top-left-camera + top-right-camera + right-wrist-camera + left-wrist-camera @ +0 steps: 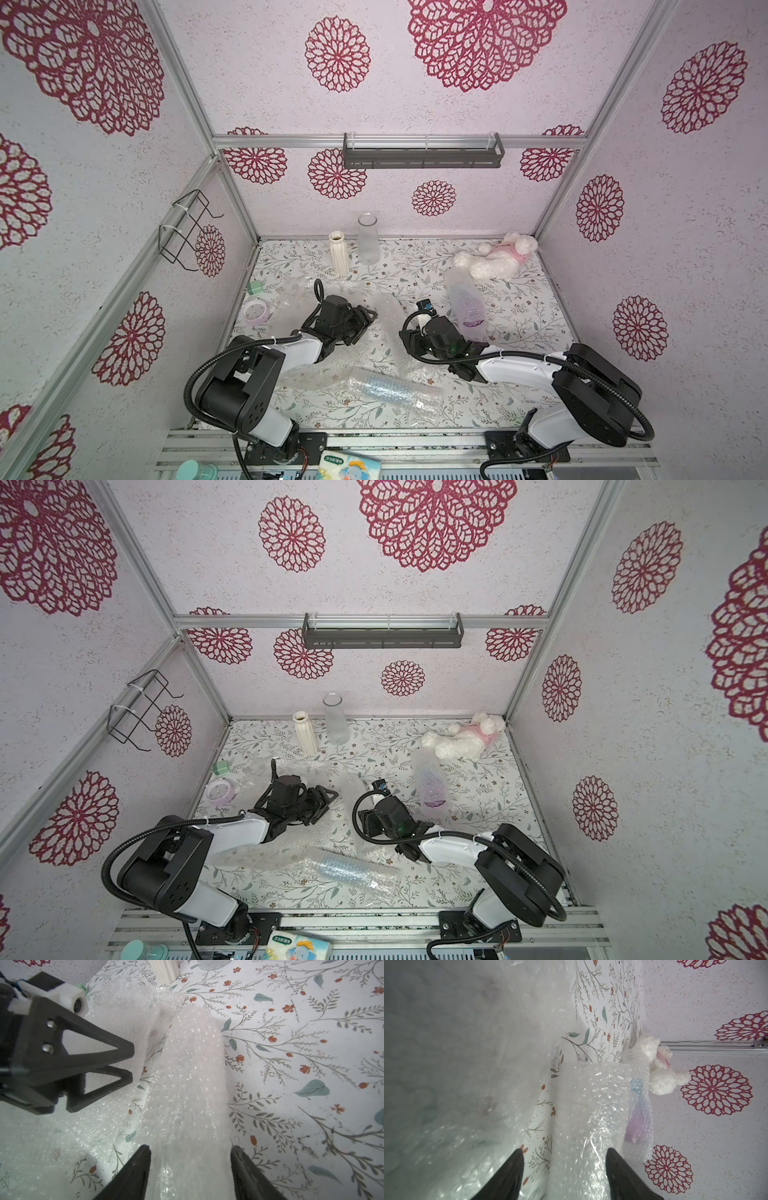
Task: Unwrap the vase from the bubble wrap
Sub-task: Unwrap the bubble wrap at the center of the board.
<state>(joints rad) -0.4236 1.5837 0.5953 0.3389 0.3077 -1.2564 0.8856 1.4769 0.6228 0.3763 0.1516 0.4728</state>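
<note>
**Straddling the bubble wrap (187,1064)**

1. Viewing the cell remotely, I find a green box (254,286) at the left edge of the table (519,332). A lilac disc (255,312) lies just in front of it.

2. At the back, left of centre, a white vase (338,255) and a glass vase (368,243) stand upright side by side. Both are bare.

3. The left gripper (372,316) points rightward, low over the wrap. In its wrist view a raised fold of wrap lies between its fingers (512,1174). The jaws stand moderately wide, and I see a gap between the fold and one finger, so I read no grip.

4. The wrap lies crumpled across mid-table, from behind the left gripper to the space between the two grippers. I cannot tell whether anything sits inside the fold.

5. A blue bundle (386,390), a ribbed blue shape inside its own wrap, lies on its side near the front edge, apart from both grippers.

6. The right gripper (190,1147) faces leftward. Its jaws stand apart, and the same fold fills the gap from finger to finger. I cannot tell whether they press it.

7. Right of that gripper, a purple bundle (467,301) lies wrapped on the table. Its far end is just beside a white plush (496,259) in the back right corner.
</note>
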